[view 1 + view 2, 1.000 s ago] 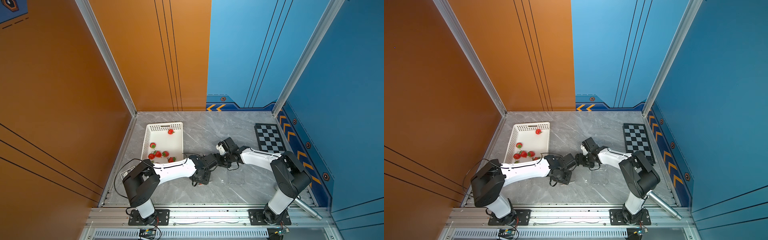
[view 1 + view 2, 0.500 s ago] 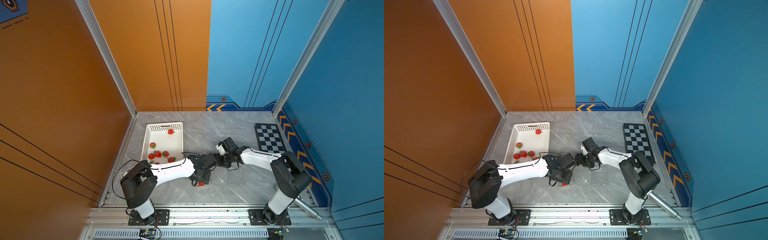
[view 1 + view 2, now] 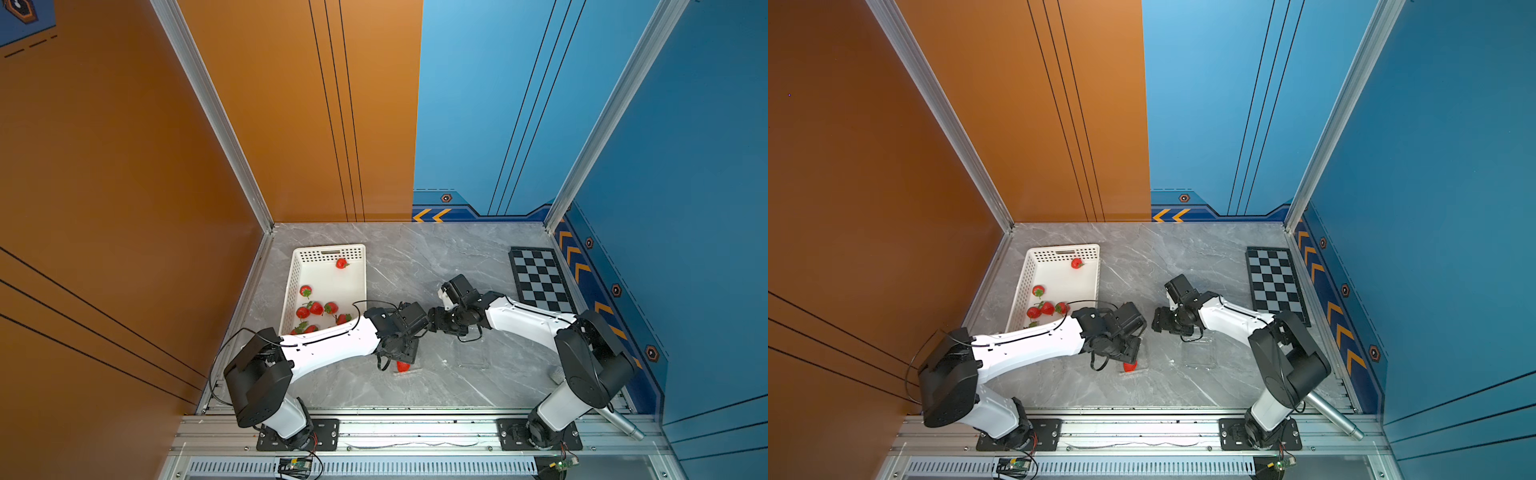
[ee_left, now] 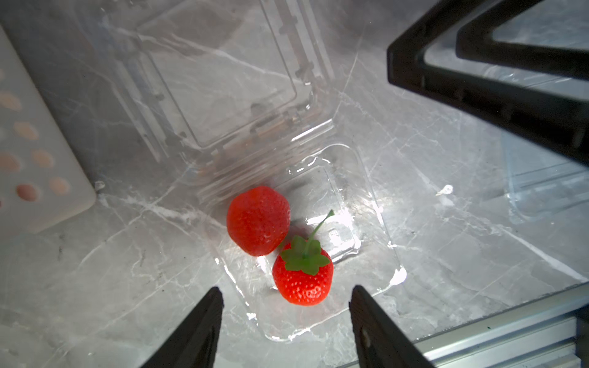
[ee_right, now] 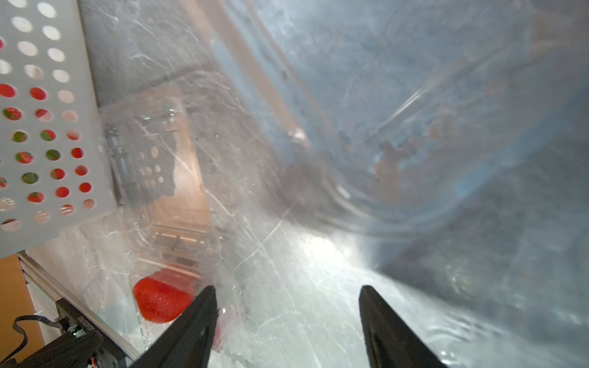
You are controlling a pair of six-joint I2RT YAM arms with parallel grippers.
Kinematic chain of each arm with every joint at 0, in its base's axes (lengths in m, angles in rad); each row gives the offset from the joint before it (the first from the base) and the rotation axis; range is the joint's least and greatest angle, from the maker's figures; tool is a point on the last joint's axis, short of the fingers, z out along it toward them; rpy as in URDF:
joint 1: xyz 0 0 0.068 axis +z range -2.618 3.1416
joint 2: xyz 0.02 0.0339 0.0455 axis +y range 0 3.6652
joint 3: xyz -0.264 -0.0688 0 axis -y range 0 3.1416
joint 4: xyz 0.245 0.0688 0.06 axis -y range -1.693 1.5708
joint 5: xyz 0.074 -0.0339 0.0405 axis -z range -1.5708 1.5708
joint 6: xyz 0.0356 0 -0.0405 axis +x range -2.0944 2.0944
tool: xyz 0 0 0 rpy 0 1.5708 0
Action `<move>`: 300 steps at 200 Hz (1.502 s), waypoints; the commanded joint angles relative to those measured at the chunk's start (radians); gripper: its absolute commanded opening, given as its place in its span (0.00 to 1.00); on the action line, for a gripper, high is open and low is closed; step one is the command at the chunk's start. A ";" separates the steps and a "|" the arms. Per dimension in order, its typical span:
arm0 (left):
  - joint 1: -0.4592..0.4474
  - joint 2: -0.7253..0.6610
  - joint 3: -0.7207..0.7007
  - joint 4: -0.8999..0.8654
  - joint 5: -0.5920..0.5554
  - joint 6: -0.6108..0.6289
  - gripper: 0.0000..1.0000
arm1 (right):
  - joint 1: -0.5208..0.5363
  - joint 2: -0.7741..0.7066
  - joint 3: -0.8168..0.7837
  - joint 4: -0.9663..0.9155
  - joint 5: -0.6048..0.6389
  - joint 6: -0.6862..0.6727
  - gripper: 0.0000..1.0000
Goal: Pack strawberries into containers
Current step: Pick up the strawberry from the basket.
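Strawberries (image 3: pixel 316 308), loose stock: about seven in view in the white perforated basket (image 3: pixel 328 249) along the left side of the marble table (image 3: pixel 415 257). One lies alone by the basket's far wall, and the rest are gathered toward its near end, which the left arm partly covers. Packed stock: two berries in the tray of an open clear container (image 4: pixel 382 255). It sits near-centre, just right of the basket's near corner and apart from it, with a strip of marble between its near rim and the table's front rail. The stem-up berry (image 4: pixel 302 277) and side-lying berry (image 4: pixel 258 221) touch each other on one side of the tray, and the other side's floor is bare. Lid open on its hinge; whether flat or tilted, cannot tell. Left gripper (image 4: pixel 286 290): above the tray, jaws spread wide and empty, a finger to either side of the stem-up berry without contact. Right gripper (image 5: pixel 287 288): jaws likewise apart, holding nothing. In a top view this gripper (image 3: pixel 1156 322) hangs low just right of the left wrist, with a narrow gap between them. Second container (image 3: pixel 1200 353): clear, right of centre, just nearward of the right gripper, with marble between it and the first. Checkerboard mat (image 3: pixel 540 276): far right, along the wall. Bare marble runs between basket and mat across the far half.
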 commanded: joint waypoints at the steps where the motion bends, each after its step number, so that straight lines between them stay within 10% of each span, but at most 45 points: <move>1: 0.045 -0.078 0.012 -0.058 -0.062 0.020 0.66 | 0.023 -0.050 0.046 -0.034 0.023 0.003 0.72; 128: 0.733 -0.262 -0.027 -0.143 -0.012 0.180 0.66 | 0.229 0.176 0.525 -0.221 0.072 -0.142 0.67; 300: 0.860 0.102 -0.003 0.149 0.104 0.199 0.60 | 0.282 0.402 0.791 -0.262 0.002 -0.170 0.65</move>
